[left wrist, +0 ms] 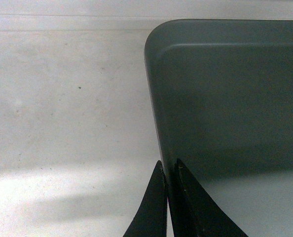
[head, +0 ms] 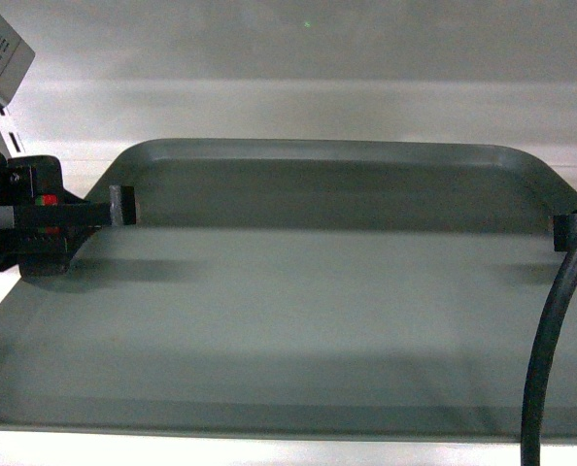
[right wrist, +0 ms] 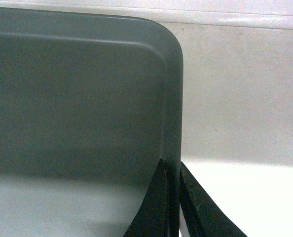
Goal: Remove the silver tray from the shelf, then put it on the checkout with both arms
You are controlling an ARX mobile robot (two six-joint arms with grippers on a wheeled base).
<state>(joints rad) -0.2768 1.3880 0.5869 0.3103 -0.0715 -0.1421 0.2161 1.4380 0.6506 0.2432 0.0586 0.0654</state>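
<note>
Silver tray (head: 298, 320), rims pinched by left gripper (left wrist: 167, 170) and right gripper (right wrist: 172, 168) per wrist views.

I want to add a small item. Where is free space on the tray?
The whole floor of the tray is bare between its rims. Only the edges are taken: the left hand pinches the left rim, the right hand the right rim.
</note>
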